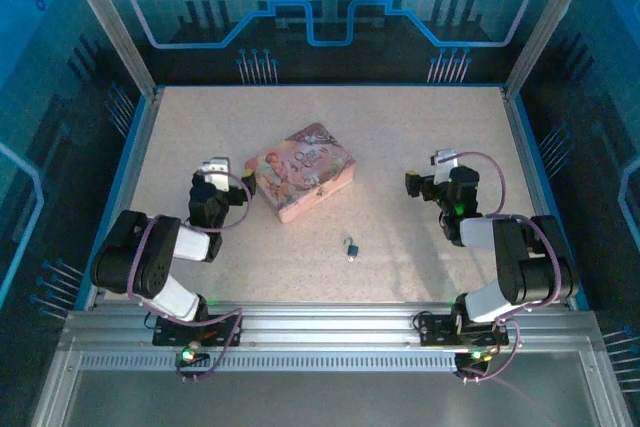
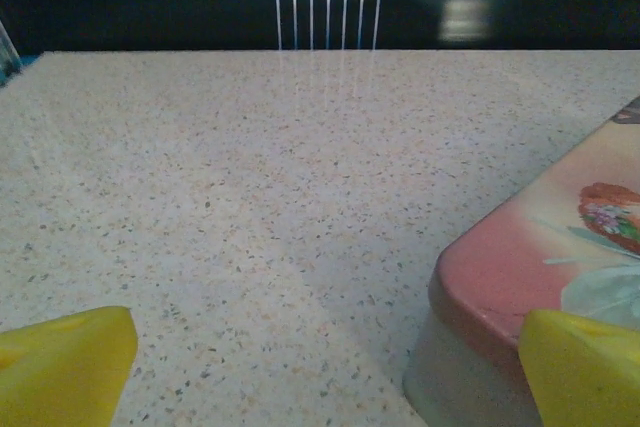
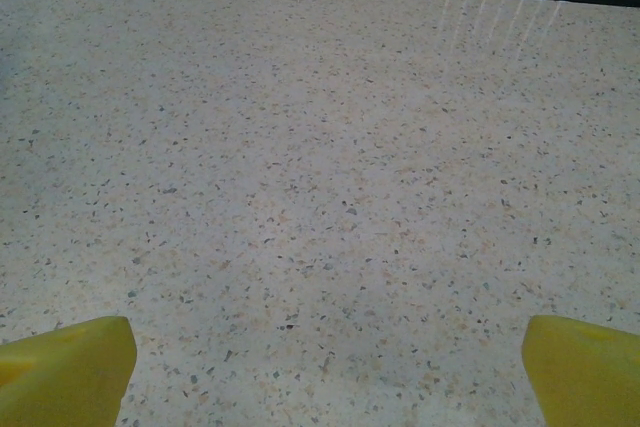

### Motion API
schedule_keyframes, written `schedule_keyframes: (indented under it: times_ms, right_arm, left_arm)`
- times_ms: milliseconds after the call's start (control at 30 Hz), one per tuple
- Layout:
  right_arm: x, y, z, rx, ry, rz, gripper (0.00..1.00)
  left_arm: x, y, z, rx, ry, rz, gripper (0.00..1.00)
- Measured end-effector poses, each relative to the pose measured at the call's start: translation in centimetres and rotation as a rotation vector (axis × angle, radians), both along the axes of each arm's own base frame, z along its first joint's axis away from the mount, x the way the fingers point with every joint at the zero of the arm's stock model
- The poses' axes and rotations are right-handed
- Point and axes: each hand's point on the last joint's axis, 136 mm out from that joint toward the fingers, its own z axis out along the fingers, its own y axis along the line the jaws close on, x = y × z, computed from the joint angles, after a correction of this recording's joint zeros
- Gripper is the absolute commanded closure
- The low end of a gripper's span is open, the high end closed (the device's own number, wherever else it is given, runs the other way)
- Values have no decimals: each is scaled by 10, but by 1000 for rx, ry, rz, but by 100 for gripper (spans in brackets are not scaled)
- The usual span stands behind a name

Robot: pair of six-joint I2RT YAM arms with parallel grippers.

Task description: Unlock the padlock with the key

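The padlock (image 1: pixel 351 247) is a tiny dark bluish thing lying on the speckled table, in front of the middle between the two arms. I cannot make out the key at this size. My left gripper (image 1: pixel 216 164) is raised at the left, open, its yellow fingertips (image 2: pixel 62 367) wide apart over bare table, well left of the padlock. In the left wrist view the left gripper (image 2: pixel 325 372) holds nothing. My right gripper (image 1: pixel 441 163) is at the right, also open and holding nothing. Its fingertips (image 3: pixel 585 372) frame bare table, and the right gripper (image 3: pixel 325 372) is far from the padlock.
A pink picture-printed tin box (image 1: pixel 304 171) stands left of centre, just right of the left gripper; its corner (image 2: pixel 540 277) sits beside the right-hand finger. The table (image 1: pixel 400 127) has a raised blue rim and frame posts around it.
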Motion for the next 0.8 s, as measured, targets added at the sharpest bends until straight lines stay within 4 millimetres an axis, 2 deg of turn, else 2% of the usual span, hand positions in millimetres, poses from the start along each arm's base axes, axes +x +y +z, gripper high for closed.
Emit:
schedule_keyframes:
  times_ms: [100,167,367,800]
  right_arm:
    - [0,0,0,-3,0,1,0]
    - [0,0,0,-7,-1,1,0]
    - [0,1,0,-13,-1,4,0]
    - [0,1,0,-13,-1,4,0]
  left_arm:
    - [9,17,5,-25,7,42,1]
    - [8,22,0,-39,29,55,1]
    - [5,19,-11,-44,75,40,1]
    - [4,19,-13,-44,83,39,1]
